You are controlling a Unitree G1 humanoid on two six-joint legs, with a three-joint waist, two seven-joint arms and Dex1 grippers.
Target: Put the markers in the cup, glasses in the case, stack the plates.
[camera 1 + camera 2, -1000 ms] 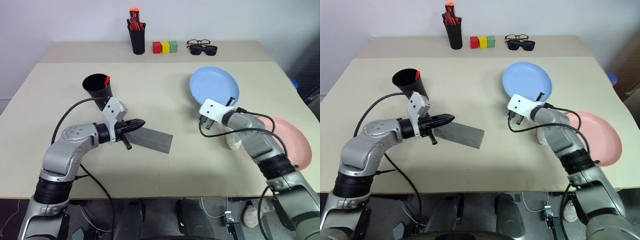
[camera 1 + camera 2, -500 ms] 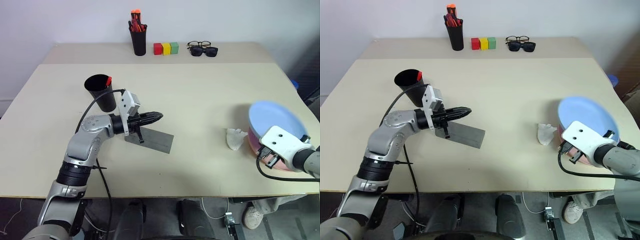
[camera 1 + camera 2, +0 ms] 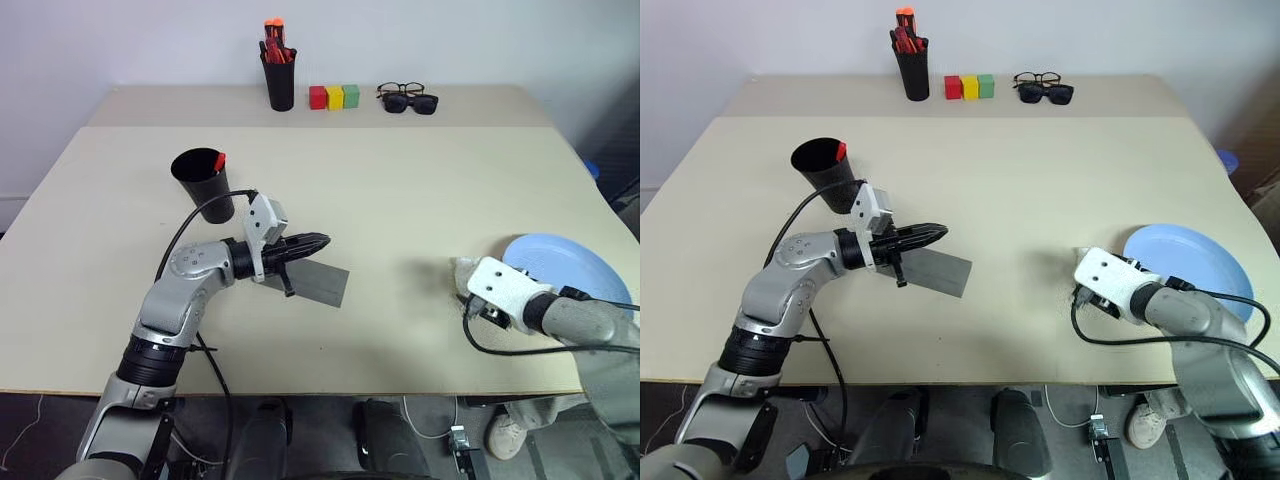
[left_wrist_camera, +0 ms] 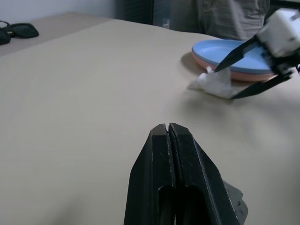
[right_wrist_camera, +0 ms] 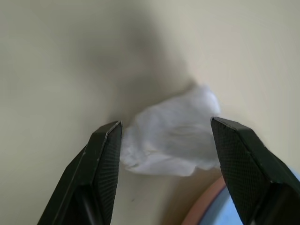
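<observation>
Two plates (image 4: 234, 54) stacked, pink mostly hidden.

- The cup (image 3: 204, 183), wide matte black, stands upright on the table's left part with a red-capped marker (image 3: 215, 160) poking above its rim.
- The grey case (image 3: 318, 281) lies flat near the table's middle.
- The light blue plate (image 3: 566, 266) rests on the pink plate (image 4: 234, 73) at the right edge.
- The thin-framed glasses (image 3: 400, 88) lie at the back.
</observation>
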